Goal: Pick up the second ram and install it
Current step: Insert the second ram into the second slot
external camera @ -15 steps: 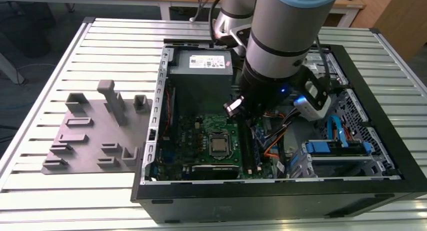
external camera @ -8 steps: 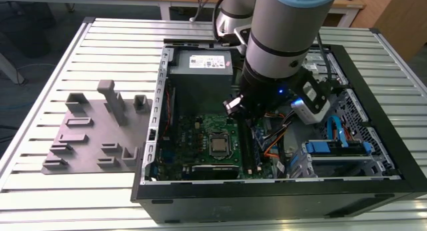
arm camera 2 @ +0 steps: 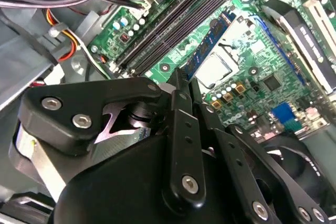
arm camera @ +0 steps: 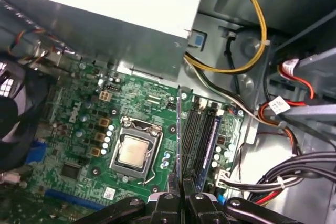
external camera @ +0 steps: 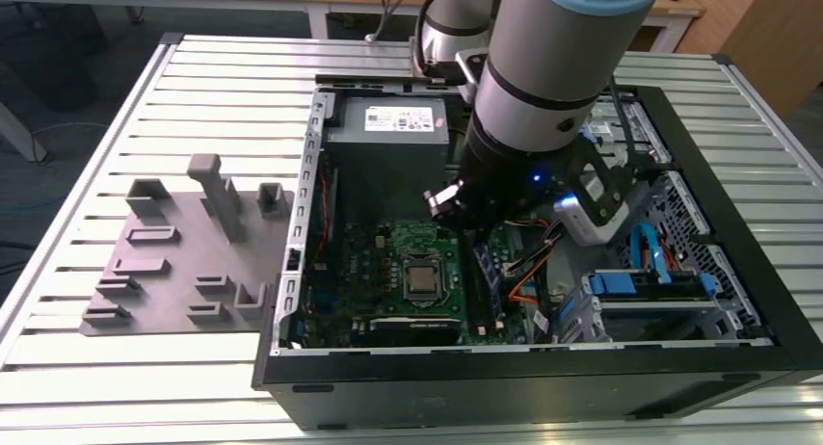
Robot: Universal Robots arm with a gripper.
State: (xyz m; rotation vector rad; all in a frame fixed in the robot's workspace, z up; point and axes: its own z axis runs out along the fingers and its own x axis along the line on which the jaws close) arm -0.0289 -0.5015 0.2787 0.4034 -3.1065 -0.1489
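Item: the hand (arm camera: 179,199). Closed narrow on the second ram (arm camera: 179,135), pinching the strip's flat faces near one end so its long lower edge hangs free toward the slots. In the first wrist view the strip appears edge-on as a thin line running out from between the fingers (arm camera: 167,203); the second wrist view shows its face with a blue label (arm camera 2: 210,40).

Item: the second ram. Held upright above the motherboard (external camera: 399,248), just beside the processor socket (arm camera: 131,150) and over the memory slots (arm camera: 202,137). Apparently lined up parallel with the slots; not yet seated, judging by the slots lying open below.

Item: computer case (external camera: 515,387). Lies open on its side on the slatted table (external camera: 103,368), toward the exterior view's right edge.

Item: grey fixture tray (external camera: 180,262). Rests on the table near the case, toward the exterior view's left.
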